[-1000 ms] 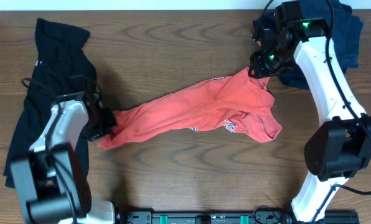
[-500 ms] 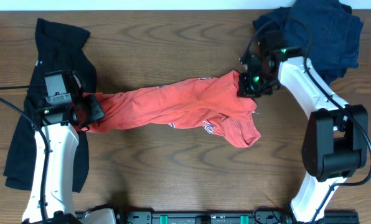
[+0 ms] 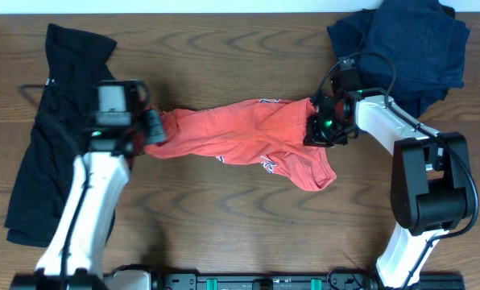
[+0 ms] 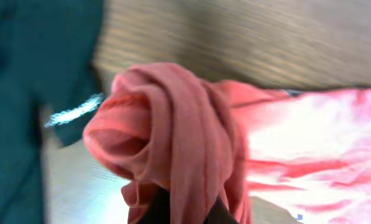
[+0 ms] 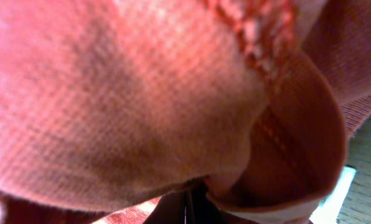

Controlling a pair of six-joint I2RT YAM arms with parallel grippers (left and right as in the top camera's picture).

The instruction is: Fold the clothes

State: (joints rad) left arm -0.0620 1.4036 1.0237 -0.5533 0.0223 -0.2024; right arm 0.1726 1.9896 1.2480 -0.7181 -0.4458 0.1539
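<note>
A coral-red T-shirt (image 3: pixel 240 137) is stretched and bunched across the middle of the table, with bits of white and dark lettering showing near its lower edge. My left gripper (image 3: pixel 153 129) is shut on the shirt's left end, which wraps in a thick roll (image 4: pixel 173 137) over its fingers. At the shirt's right end my right gripper (image 3: pixel 316 129) is shut on the fabric, and red cloth (image 5: pixel 142 93) fills that wrist view. A long black garment (image 3: pixel 51 137) lies flat along the table's left side.
A dark blue pile of clothes (image 3: pixel 409 48) sits at the back right corner, just behind my right arm. Bare wooden table (image 3: pixel 224 225) shows in front of the shirt and behind it.
My left gripper has carried the shirt's left end up and to the right, off the table. The right gripper closed on the right end and drew slightly toward the centre. The shirt hangs shorter between them.
</note>
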